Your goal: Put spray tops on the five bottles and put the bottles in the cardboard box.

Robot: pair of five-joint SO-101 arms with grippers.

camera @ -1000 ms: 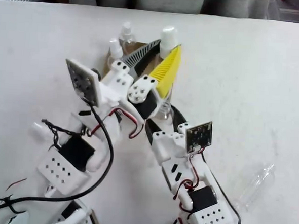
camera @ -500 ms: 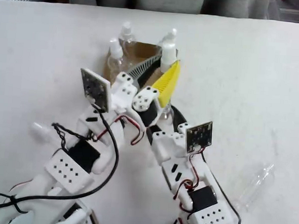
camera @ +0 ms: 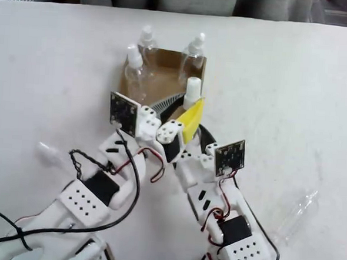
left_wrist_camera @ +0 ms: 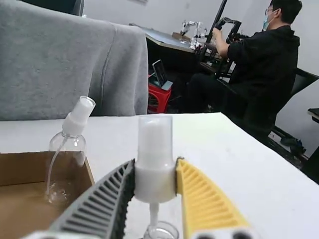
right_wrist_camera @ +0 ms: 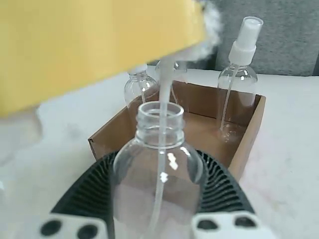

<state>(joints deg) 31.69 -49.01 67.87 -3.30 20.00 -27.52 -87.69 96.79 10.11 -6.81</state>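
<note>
Left end effector [left_wrist_camera: 154, 172] pinches a white spray top [left_wrist_camera: 154, 142], tube [right_wrist_camera: 162, 149] seemingly entering the clear bottle [right_wrist_camera: 158, 174].

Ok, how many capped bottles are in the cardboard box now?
3 capped bottles: one in the cardboard box's far left corner, one by its left wall, one in its far right corner. The near edge is covered, so another may be hidden.

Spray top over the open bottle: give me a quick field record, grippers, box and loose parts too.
left gripper: shut on spray top
right gripper: shut on open bottle, upright, outside the cardboard box
fit: dip tube in the bottle's neck, top not yet seated
cardboard box: three topped bottles standing inside
on table: bare bottle on its side; spare top, likely a sprayer
</note>
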